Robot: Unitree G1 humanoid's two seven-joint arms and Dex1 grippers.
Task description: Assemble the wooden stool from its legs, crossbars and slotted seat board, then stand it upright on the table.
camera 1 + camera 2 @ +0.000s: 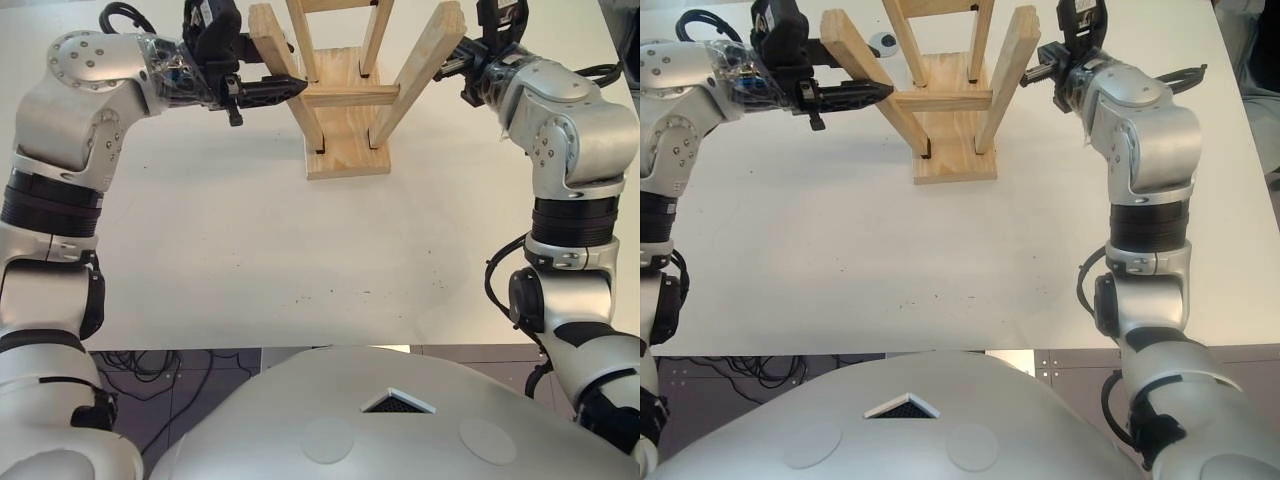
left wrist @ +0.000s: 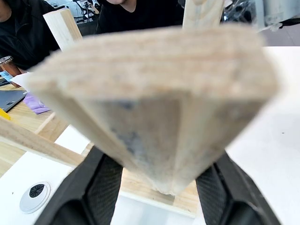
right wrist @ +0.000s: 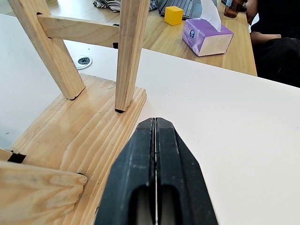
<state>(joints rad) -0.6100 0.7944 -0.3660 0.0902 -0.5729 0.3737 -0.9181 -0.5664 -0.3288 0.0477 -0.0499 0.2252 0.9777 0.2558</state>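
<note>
The wooden stool lies upside down on the white table (image 1: 250, 250), its slotted seat board (image 1: 345, 160) flat and its legs pointing up, joined by a crossbar (image 1: 350, 95). My left gripper (image 1: 292, 88) comes in from the left and is shut on the front-left leg (image 1: 308, 128). In the left wrist view that leg (image 2: 154, 103) sits between the black fingers (image 2: 89, 187). My right gripper (image 3: 155, 121) is shut with nothing between its fingers. It hovers over the seat board's right edge (image 3: 70, 136), beside the outer side of the front-right leg (image 1: 410, 80).
A round cable grommet (image 1: 883, 42) is set in the table behind the stool. A purple tissue box (image 3: 206, 37) and a yellow block (image 3: 173, 15) stand on a wooden desk beyond. The table's near half has free room up to its front edge.
</note>
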